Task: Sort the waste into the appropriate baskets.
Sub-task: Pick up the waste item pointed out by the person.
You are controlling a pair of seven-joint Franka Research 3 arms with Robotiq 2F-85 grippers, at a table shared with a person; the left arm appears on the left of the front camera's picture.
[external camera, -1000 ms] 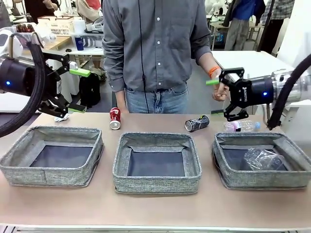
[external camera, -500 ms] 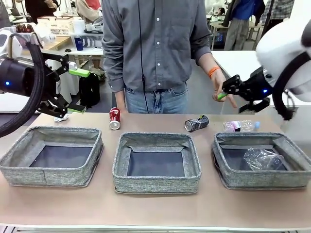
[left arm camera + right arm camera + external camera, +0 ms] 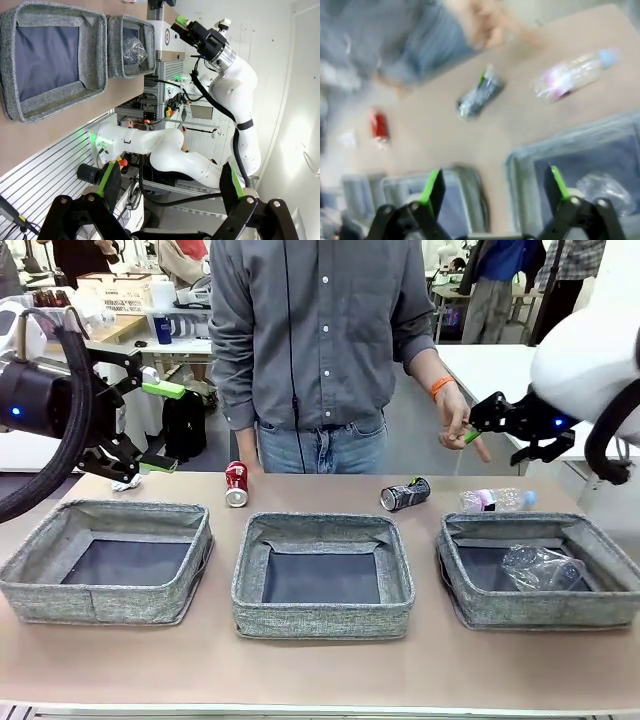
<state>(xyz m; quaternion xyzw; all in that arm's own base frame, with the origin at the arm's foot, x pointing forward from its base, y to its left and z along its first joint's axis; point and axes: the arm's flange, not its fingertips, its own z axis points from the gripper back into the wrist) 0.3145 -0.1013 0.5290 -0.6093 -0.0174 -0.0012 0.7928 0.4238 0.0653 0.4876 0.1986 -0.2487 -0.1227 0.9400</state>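
A red can, a black-and-silver can and a pink-labelled clear bottle lie along the table's far edge. A white paper wad lies at the far left. Crumpled clear plastic lies in the right basket. The left basket and middle basket hold nothing. My left gripper hangs open above the wad. My right gripper is open in the air over the far right.
A person stands at the far side of the table, one hand close to my right gripper. The table's front strip before the baskets is bare. The right wrist view is motion-blurred.
My right arm has swung to the right, turning its gripper. The left arm and all the waste have stayed put.
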